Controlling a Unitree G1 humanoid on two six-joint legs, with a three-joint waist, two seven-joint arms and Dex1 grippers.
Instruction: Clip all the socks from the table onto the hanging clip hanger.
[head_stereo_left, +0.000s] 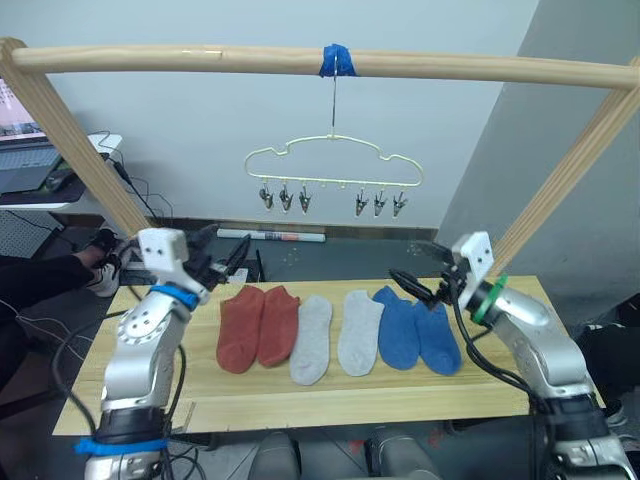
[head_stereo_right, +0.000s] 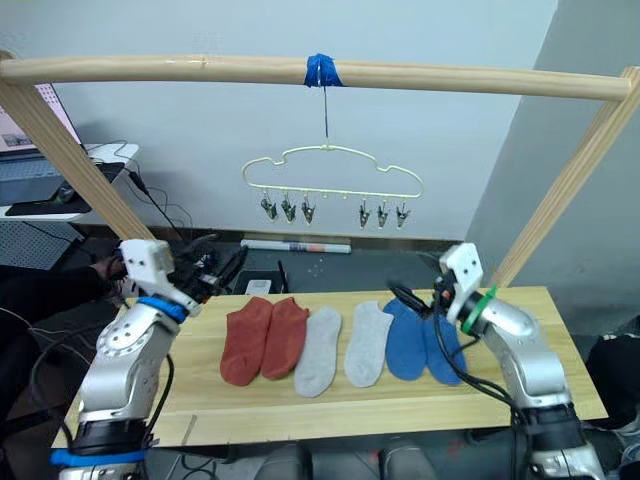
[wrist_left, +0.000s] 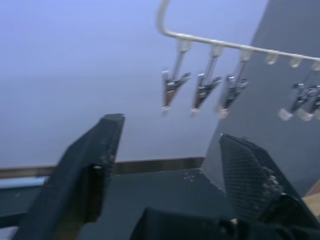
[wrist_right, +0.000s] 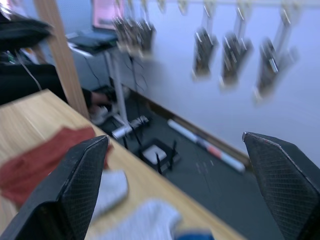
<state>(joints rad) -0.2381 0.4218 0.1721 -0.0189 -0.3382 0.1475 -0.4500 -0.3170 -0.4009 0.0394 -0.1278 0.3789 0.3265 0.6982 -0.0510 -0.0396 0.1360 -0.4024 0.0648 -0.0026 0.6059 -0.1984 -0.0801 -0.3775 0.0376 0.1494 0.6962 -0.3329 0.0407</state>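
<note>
Six socks lie in a row on the wooden table (head_stereo_left: 300, 400): two rust-red (head_stereo_left: 256, 326), two light grey (head_stereo_left: 335, 335) and two blue (head_stereo_left: 418, 330). The pale yellow clip hanger (head_stereo_left: 333, 165) hangs above and behind them, its small metal clips (wrist_left: 200, 90) empty. My left gripper (head_stereo_left: 225, 262) is open above the table's back left edge, just left of the red socks, and holds nothing. My right gripper (head_stereo_left: 418, 270) is open and empty too, raised over the back edge by the blue socks. Its fingers (wrist_right: 75, 185) point toward the hanger's clips (wrist_right: 235, 55).
The hanger's hook hangs from blue tape (head_stereo_left: 336, 60) on a round wooden pole (head_stereo_left: 150, 58) with slanted side posts (head_stereo_left: 80, 150). A desk with a laptop (head_stereo_left: 25, 165) and a person's leg and shoe (head_stereo_left: 60, 272) are at the left. A tube (head_stereo_left: 270, 236) lies on the floor behind the table.
</note>
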